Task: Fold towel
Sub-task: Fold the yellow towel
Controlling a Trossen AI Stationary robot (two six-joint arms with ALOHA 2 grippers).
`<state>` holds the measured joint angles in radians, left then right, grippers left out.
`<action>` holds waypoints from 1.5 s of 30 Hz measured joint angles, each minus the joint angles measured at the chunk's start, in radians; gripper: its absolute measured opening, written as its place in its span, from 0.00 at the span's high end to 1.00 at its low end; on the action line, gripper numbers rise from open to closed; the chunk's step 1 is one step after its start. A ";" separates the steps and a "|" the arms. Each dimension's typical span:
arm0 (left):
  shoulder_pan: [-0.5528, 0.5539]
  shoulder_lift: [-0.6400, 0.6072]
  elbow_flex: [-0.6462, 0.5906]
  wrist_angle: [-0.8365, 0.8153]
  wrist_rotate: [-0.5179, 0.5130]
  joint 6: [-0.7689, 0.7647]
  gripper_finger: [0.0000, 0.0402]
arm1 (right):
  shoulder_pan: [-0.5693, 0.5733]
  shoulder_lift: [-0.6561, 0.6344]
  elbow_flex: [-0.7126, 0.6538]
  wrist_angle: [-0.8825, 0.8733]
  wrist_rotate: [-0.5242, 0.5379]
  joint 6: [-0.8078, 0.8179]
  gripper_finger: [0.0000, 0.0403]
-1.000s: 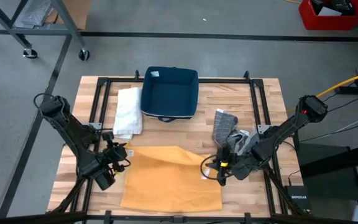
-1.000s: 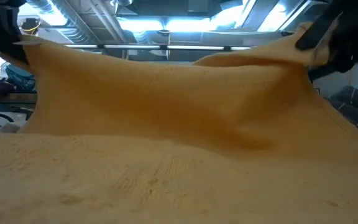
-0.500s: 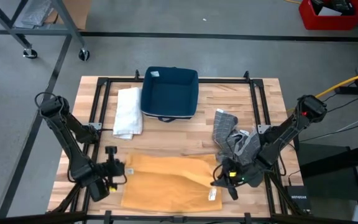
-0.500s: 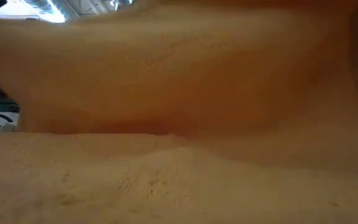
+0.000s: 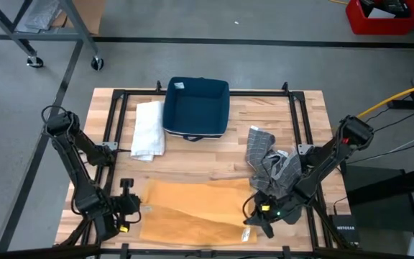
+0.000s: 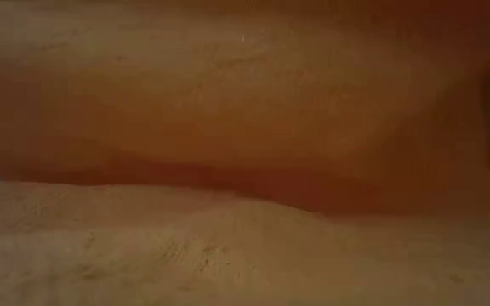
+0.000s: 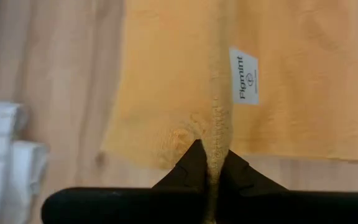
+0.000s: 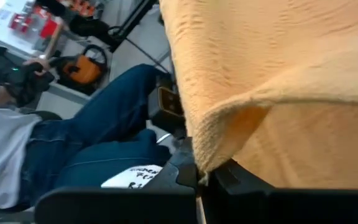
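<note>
An orange towel (image 5: 192,210) lies near the table's front edge, its held upper layer doubled over the layer lying on the wood. It fills the low view (image 6: 245,127). A white label (image 7: 246,76) shows on it. My left gripper (image 5: 133,208) is shut on the towel's left end. My right gripper (image 5: 253,219) is shut on its right end. My left gripper pinches the towel's hemmed edge (image 7: 217,140) between its two fingers at the left end. It comes slanting down from the table's left side. The cloth spreads away from the fingers onto the layer below. My right gripper pinches the towel's right end at an edge (image 8: 219,149) between its two fingers, coming nearly level from the table's right side. The cloth hangs from the fingers and spreads away from them. One layer or several, I cannot tell.
A folded white towel (image 5: 148,129) lies at the back left, beside a dark blue bin (image 5: 196,108). A crumpled grey cloth (image 5: 270,164) lies right of centre, just behind my right gripper. A seated person in jeans (image 8: 98,143) shows beyond the table's near side.
Both grippers have moved toward the table's near edge, staying shut on the towel, and both have tipped. The held edge has come forward over the layer lying on the table, so the towel has folded over and looks shorter from far edge to near edge.
</note>
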<state>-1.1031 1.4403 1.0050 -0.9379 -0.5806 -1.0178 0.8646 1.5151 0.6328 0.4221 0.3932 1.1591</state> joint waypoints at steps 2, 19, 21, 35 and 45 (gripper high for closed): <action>-0.006 0.000 0.000 0.043 0.008 0.010 1.00 | 0.000 0.031 0.000 0.066 -0.026 0.000 0.99; -0.010 0.159 0.000 0.303 0.164 0.035 1.00 | 0.000 0.190 0.056 0.091 -0.228 0.149 0.99; -0.010 0.176 0.000 0.328 0.210 0.057 1.00 | 0.000 0.191 0.056 0.091 -0.251 0.174 0.99; -0.009 0.183 0.002 0.356 0.287 0.046 0.97 | -0.001 0.191 0.056 0.068 -0.307 0.352 0.99; -0.010 0.183 0.002 0.352 0.344 -0.098 0.69 | -0.001 0.191 0.056 -0.049 -0.379 0.541 0.92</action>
<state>-1.1130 1.6238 1.0073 -0.5858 -0.2363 -1.1162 0.8639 1.7061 0.6884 0.3727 0.0145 1.7005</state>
